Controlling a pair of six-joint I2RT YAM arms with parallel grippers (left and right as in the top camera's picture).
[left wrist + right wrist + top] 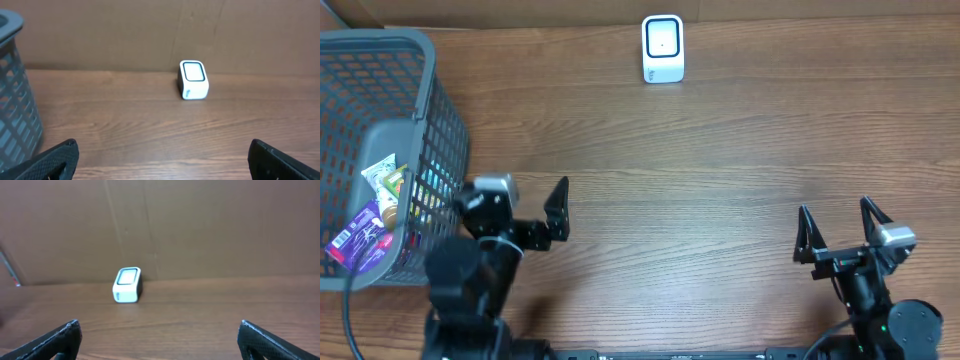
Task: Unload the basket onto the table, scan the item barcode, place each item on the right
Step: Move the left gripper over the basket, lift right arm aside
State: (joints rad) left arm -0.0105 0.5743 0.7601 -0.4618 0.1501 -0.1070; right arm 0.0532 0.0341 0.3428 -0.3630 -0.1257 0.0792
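Left gripper [162, 157] and right gripper [838, 225] are hovering near worktop [720, 170] front edge, jaws gaping wide, empty. Barcode scanner [663, 48] sitting at back edge; snack packets [365, 228] lying in left-edge basket [380, 42].

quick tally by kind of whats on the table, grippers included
basket: 1
barcode scanner: 1
packets showing in the basket: at least 2, a purple packet and a green packet; anything behind the mesh cannot be counted
grippers: 2, left gripper and right gripper, both open and empty
total: at least 6
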